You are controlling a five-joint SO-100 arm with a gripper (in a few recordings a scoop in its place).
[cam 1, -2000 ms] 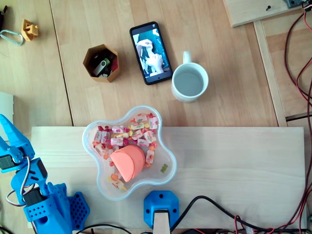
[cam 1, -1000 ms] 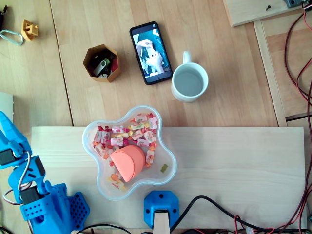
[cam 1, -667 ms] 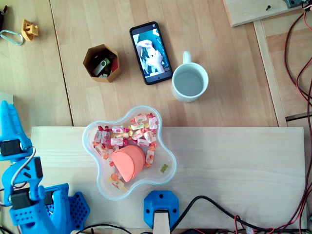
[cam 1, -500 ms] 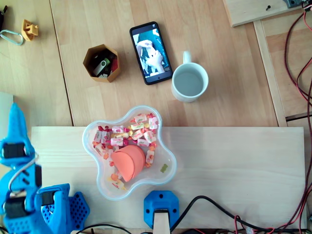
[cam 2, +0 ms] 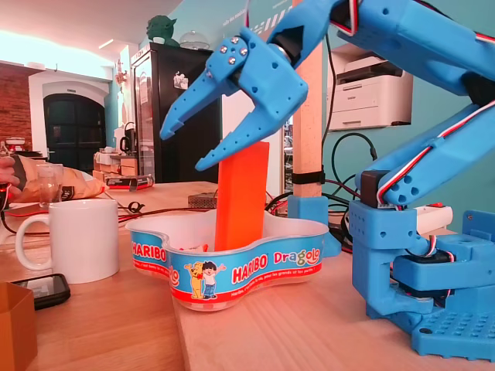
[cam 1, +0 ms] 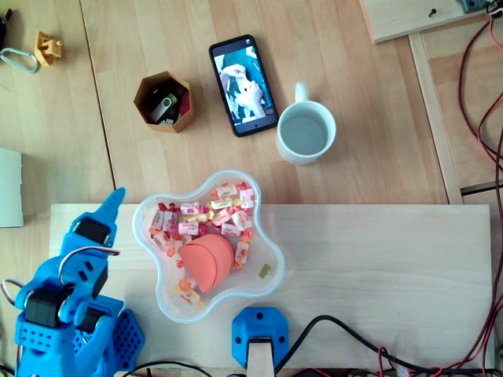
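My blue gripper (cam 2: 184, 147) stands open in the air with nothing between its fingers, which point down and left in the fixed view. From overhead, the gripper (cam 1: 110, 206) sits just left of a clear flower-shaped bowl (cam 1: 277, 263), apart from its rim. The bowl (cam 2: 232, 272) holds several wrapped sweets (cam 1: 200, 216) and an orange cup (cam 1: 206, 263). That orange cup (cam 2: 241, 193) stands up out of the bowl behind the fingers.
A pale wooden board (cam 1: 377, 275) carries the bowl and the arm's base. Behind it stand a white mug (cam 1: 306, 132), a phone (cam 1: 244, 85) and a hexagonal wooden box (cam 1: 163, 102) of USB sticks. A blue mount (cam 1: 259, 334) sits at the front edge. Cables run along the right.
The arm has swung from the far left edge to the right. The gripper now points up and right, close beside the bowl's left rim.
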